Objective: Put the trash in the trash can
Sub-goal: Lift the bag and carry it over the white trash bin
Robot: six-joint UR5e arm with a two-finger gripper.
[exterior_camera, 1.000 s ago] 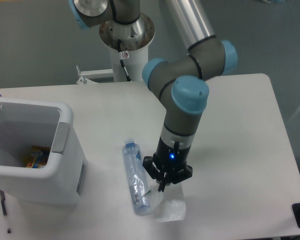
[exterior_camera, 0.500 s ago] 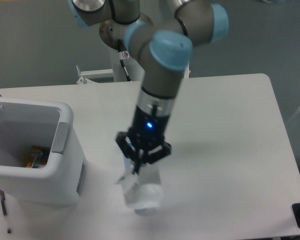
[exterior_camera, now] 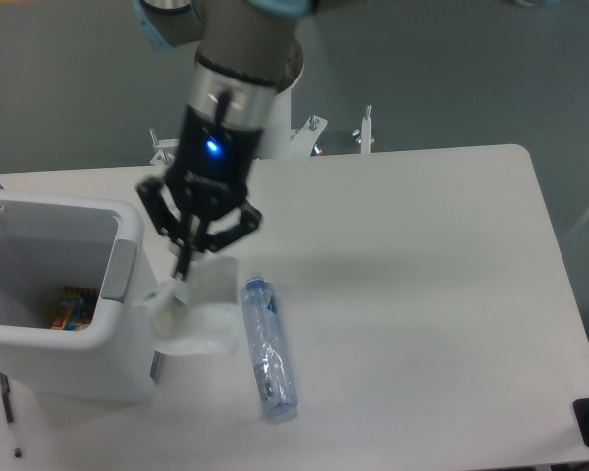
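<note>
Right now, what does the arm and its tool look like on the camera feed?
The arm shows a grey cylindrical body with a light blue joint cap at the top edge of the picture. Below it sits a black wrist section with a small glowing blue light. The tool is black, with splayed linkage bars narrowing to two thin fingers. No cables or markings are legible on it.
</note>
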